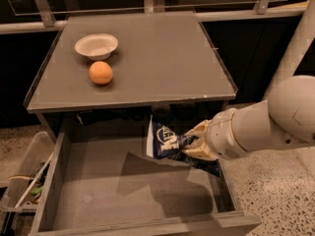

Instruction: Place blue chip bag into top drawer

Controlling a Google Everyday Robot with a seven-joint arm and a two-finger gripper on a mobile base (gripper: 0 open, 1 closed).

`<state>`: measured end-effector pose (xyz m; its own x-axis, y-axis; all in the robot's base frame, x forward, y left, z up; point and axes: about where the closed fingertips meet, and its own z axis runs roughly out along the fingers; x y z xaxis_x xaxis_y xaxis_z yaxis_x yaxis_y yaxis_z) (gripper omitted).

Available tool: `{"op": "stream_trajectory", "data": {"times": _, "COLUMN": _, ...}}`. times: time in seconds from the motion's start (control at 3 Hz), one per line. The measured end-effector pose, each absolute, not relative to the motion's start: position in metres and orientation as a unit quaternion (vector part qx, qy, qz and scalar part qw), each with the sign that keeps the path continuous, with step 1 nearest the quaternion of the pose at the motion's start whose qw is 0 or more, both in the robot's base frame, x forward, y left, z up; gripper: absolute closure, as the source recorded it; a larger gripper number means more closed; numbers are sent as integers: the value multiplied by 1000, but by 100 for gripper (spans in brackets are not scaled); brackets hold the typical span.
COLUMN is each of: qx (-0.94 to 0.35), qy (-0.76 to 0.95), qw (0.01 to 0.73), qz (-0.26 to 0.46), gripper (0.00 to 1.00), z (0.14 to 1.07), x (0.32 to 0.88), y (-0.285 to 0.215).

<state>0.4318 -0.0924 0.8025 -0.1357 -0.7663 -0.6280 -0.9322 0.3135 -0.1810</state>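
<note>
While the top drawer (108, 195) stands pulled out beneath the grey worktop (162, 53), the robot's pincer (193, 144) hangs over the drawer's right-hand part. Its tan fingers (199, 132) are clamped on the blue chip bag (166, 140). The bag juts out to the left of the pincer, its white end edge farthest from the grip and its white lettering turned toward the camera. It is held above the drawer's flat bottom, and its shadow falls on the boards below and to the left. The white arm (275, 117) runs off to the right of the pincer, over the drawer's right wall. Up and well to the left of the pincer, on the worktop, a shallow white bowl (96, 45) sits with an orange ball (101, 73) just beside it on the near side. Far to the pincer's left, outside the drawer's left wall, a clear plastic bin (22, 181) holds clutter. Speckled floor (280, 191) shows below and to the right of the pincer.
</note>
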Motion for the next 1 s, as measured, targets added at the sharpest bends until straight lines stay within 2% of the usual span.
{"op": "stream_trajectory", "data": {"times": 0.33, "qx": -576, "qy": 742, "qw": 319, "qz": 130, "gripper": 100, "z": 798, "x": 430, "y": -86}}
{"op": "stream_trajectory", "data": {"times": 1.0, "qx": -569, "qy": 743, "qw": 299, "qz": 184, "gripper": 100, "z": 717, "x": 432, "y": -32}}
